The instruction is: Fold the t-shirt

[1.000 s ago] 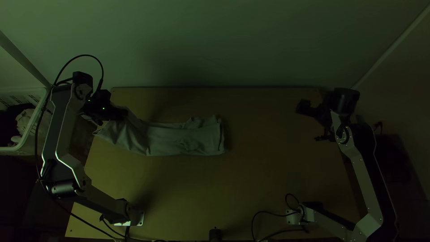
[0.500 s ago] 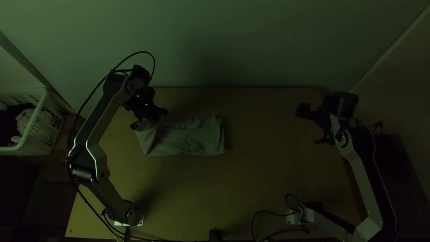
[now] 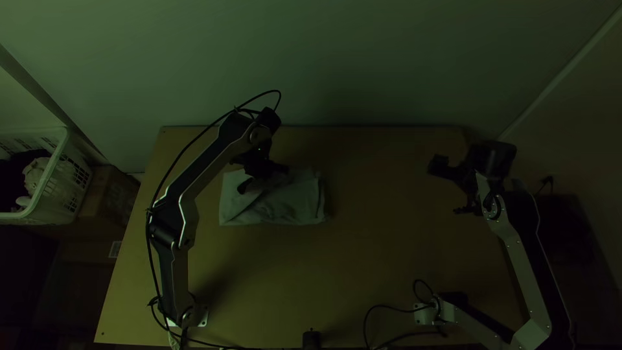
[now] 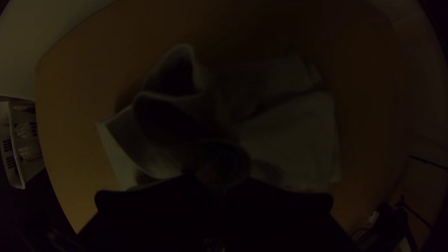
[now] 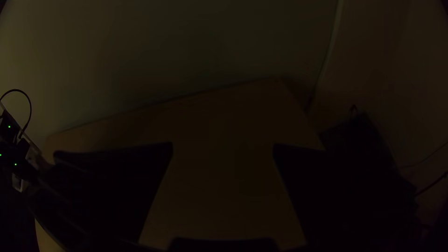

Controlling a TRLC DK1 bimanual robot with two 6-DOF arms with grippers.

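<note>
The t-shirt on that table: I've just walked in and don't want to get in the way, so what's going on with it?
The robot is partway through folding the t-shirt. Its left gripper is closed on some of the fabric, which rises in loose loops in front of the fingers, while the rest lies gathered in a compact shape on the table. The right gripper is open and holds nothing, off to the right.
</note>
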